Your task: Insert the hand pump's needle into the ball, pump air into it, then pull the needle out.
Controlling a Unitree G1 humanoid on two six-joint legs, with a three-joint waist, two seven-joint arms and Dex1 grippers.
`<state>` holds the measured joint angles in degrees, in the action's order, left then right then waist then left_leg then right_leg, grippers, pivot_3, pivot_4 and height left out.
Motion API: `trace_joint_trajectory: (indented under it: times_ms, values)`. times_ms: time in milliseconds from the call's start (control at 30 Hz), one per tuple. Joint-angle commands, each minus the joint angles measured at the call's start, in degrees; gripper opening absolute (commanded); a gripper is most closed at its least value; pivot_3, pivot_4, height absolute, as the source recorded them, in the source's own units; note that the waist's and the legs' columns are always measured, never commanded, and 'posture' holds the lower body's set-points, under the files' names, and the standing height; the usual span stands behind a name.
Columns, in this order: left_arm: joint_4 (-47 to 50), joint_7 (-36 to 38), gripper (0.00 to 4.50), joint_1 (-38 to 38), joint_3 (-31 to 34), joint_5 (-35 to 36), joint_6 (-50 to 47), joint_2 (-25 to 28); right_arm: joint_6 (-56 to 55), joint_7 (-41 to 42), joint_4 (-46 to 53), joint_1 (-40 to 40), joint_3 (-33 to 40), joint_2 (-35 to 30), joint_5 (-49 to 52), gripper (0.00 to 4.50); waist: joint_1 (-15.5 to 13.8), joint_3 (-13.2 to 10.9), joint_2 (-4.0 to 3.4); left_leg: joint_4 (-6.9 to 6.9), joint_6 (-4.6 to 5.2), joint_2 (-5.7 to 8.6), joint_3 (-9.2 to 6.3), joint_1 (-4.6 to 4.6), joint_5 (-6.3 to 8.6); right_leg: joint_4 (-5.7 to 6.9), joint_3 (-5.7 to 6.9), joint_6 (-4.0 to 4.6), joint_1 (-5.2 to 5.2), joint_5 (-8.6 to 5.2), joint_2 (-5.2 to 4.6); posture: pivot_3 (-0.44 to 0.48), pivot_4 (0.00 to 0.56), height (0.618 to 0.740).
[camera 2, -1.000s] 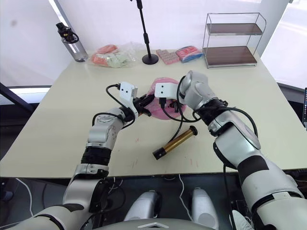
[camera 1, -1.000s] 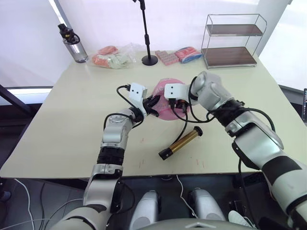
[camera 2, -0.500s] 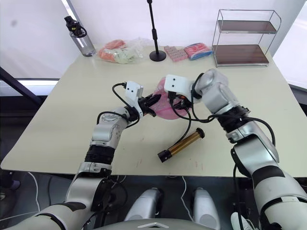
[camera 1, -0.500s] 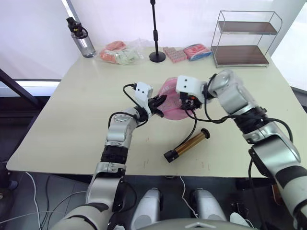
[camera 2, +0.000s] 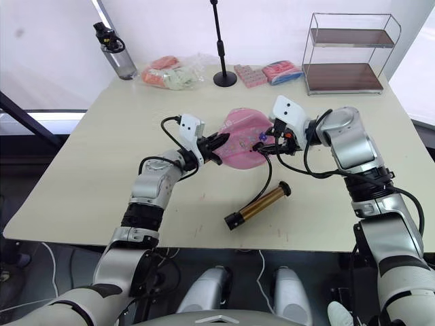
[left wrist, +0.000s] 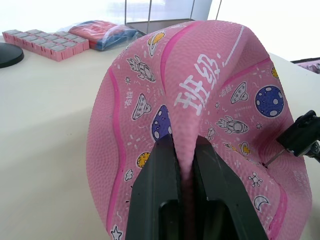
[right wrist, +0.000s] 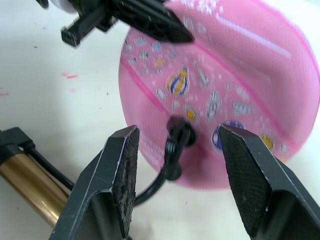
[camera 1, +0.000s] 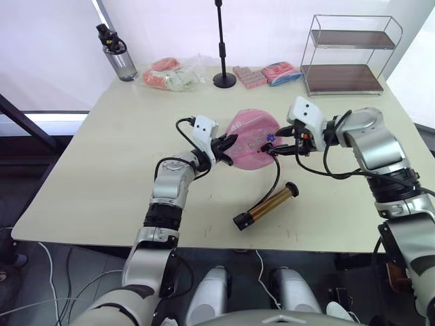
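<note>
My left gripper (left wrist: 182, 165) is pinched tight on a fold of the ball (camera 1: 253, 138), which sits squashed mid-desk (camera 1: 102, 163). Next over, the needle (left wrist: 272, 157) fitting is stuck at the ball's right side, hose (camera 1: 274, 182) looping down to the pump (camera 1: 266, 205) lying flat in front of the ball. My right gripper (right wrist: 182, 150) sits spread wide around that fitting, not touching it.

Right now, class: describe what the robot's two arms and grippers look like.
Both arms are silver-grey shells with black joint bands and loose black cables. Each wrist carries a small white box. The left gripper and right gripper each have two black fingers; their inner pads are textured.
</note>
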<state>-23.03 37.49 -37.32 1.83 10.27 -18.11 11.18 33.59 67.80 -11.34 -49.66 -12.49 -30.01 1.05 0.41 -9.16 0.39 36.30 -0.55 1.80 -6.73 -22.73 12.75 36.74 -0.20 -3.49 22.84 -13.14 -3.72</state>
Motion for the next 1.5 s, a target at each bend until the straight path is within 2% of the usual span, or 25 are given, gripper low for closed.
trace_joint_trajectory:
  times_ms: [33,533,1500]
  values:
    - [-3.23,1.4,0.0,2.13,-3.56,-1.13,-1.93,-0.45,0.78,-2.11,-1.74,-0.31,2.69,0.51,2.69,2.59,-0.02,0.0,0.0,0.0,0.0,0.0,0.01,0.0,0.0,0.0,0.0,0.0,0.0,0.0,0.0,0.0,0.15,0.731]
    - [-3.33,1.44,0.0,2.09,-3.72,-1.32,-1.68,-0.09,4.48,-3.91,-10.01,-3.31,0.98,3.41,5.43,2.59,0.06,-0.01,-0.01,0.01,0.0,0.01,0.01,0.0,0.0,0.0,-0.01,0.03,0.0,0.02,0.0,0.0,0.15,0.731]
    - [-2.95,1.37,0.0,2.57,-4.0,-1.43,-1.76,-0.16,3.45,-1.9,-12.33,-5.73,-1.56,5.23,5.41,2.59,0.16,-0.01,-0.02,0.01,0.0,0.02,0.0,0.01,-0.01,0.02,0.0,0.09,0.0,0.06,0.0,0.0,0.15,0.731]
